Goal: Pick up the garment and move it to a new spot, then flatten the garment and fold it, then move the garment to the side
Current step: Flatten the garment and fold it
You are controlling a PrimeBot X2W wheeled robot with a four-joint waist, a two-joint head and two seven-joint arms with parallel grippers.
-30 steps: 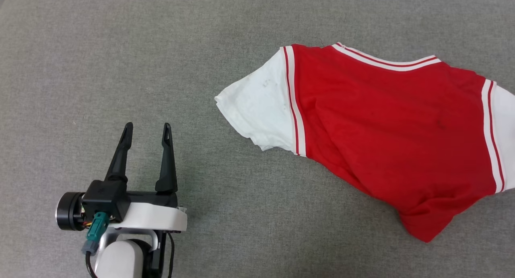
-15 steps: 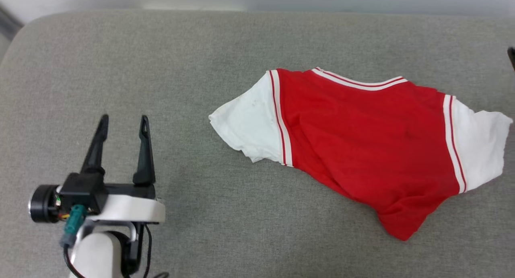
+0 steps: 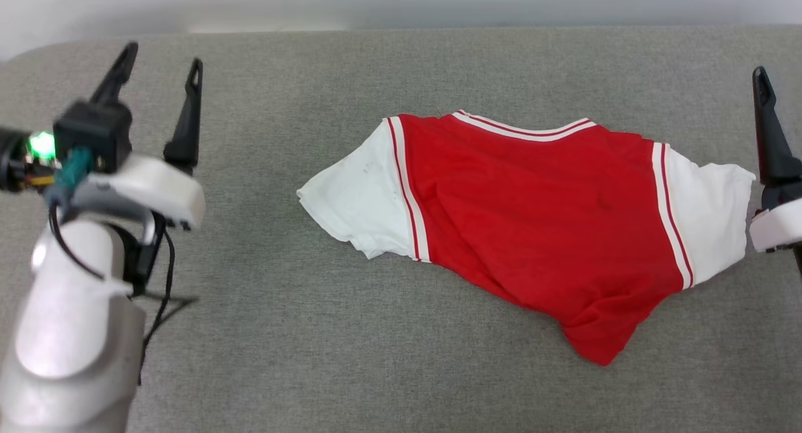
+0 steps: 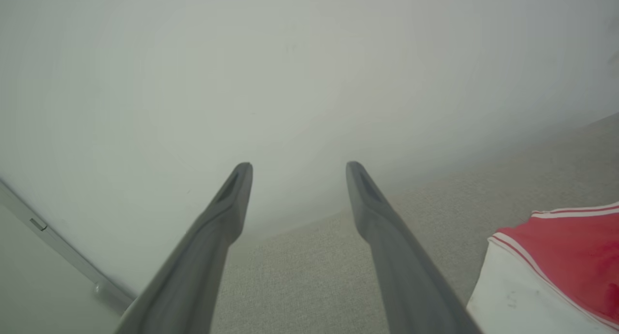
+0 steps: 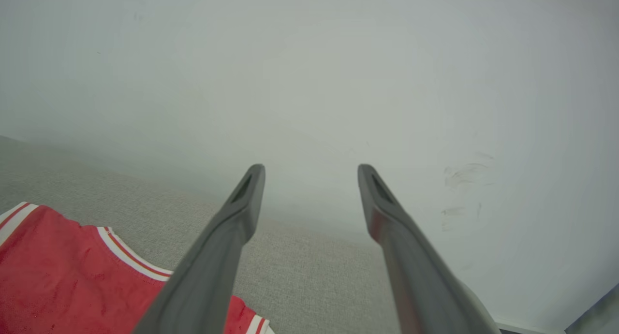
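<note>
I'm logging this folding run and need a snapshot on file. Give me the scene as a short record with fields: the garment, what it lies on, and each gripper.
garment: red jersey T-shirt, white sleeves, striped trim; spread out but rumpled, not folded
support: grey fabric surface
left gripper: open, empty, off to the left of the garment, apart from it
right gripper: open, empty, beside the garment's right sleeve
backdrop: pale wall
</note>
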